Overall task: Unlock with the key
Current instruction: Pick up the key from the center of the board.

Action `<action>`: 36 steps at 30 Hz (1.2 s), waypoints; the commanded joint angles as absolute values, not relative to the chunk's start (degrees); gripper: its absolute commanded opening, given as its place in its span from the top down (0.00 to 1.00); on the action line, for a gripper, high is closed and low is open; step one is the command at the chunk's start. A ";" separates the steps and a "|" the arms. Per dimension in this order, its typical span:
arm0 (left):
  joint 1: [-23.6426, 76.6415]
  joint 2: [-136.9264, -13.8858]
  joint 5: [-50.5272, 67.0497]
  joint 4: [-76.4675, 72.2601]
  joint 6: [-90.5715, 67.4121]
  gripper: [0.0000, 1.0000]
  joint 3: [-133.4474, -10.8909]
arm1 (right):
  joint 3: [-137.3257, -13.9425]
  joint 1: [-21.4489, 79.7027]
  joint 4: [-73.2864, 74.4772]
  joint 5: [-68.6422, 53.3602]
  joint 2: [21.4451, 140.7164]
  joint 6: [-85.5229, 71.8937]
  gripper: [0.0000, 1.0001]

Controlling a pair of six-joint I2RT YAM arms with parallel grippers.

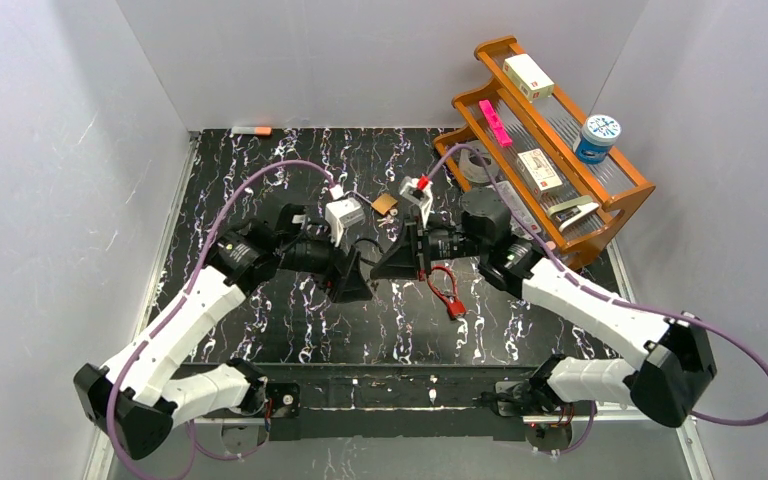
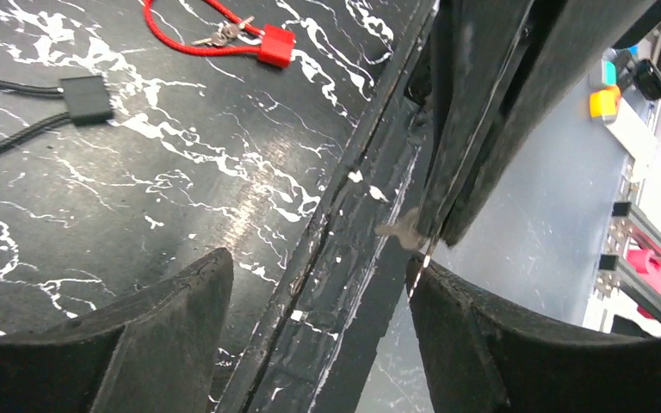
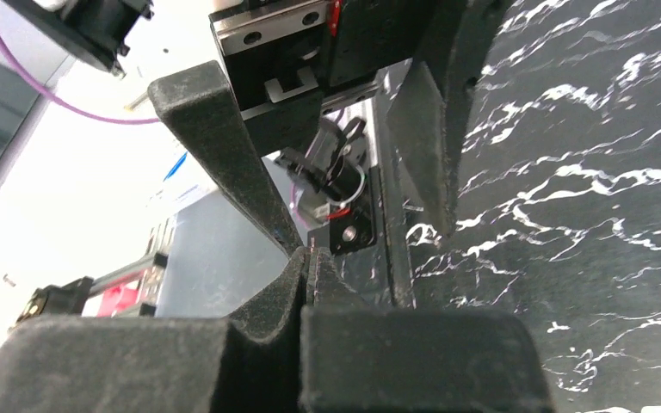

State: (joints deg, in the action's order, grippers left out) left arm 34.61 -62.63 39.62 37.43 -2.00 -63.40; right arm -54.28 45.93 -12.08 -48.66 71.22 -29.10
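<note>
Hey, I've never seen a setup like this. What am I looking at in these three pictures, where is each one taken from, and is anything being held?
These are two robot arms bolted to a black marbled table. The wide picture looks down from above. The other two come from small cameras on each wrist. Each arm ends in a two-fingered end effector. The left end effector stands open. The right end effector is shut, pinching a small metal key close to the left one's fingers. On the table lies a red padlock with a cable loop, with spare keys beside it. A wooden rack of small items stands at the right.
</note>
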 commanded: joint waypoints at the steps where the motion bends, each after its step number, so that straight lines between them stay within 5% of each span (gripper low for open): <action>1: 34.07 -57.72 35.73 36.00 -3.89 0.27 -66.72 | -53.18 46.14 -17.58 -38.14 65.90 -32.89 0.99; 6: 33.93 -55.23 39.46 27.54 -11.45 0.25 -68.59 | -51.05 46.14 -19.26 -27.30 60.97 -35.64 0.99; 10: 33.93 -53.62 42.62 3.57 -33.01 0.27 -63.66 | -49.89 46.12 -21.15 -18.95 57.49 -41.08 0.99; 19: 33.93 -51.15 25.07 -13.50 -48.56 0.29 -58.19 | -47.43 46.10 -33.40 -9.97 52.87 -49.36 0.99; 20: 33.93 -51.15 23.99 -15.90 -51.20 0.31 -57.35 | -47.30 46.14 -34.50 -9.69 52.83 -49.77 0.99; 24: 33.93 -50.98 16.99 -20.65 -63.35 0.70 -55.42 | -47.64 46.10 -37.81 -9.29 53.34 -52.58 0.99; 25: 33.93 -51.03 16.91 -23.05 -65.93 0.71 -54.67 | -47.94 46.14 -38.37 -9.31 53.82 -53.20 0.99; 36: 33.93 -50.71 15.20 -25.90 -70.59 0.61 -53.02 | -49.98 46.14 -45.20 -11.94 59.48 -58.71 0.99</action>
State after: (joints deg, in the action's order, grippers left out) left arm 34.20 -51.86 17.30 -22.79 -67.66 -53.80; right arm -47.79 45.93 -38.22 -11.00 58.94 -56.25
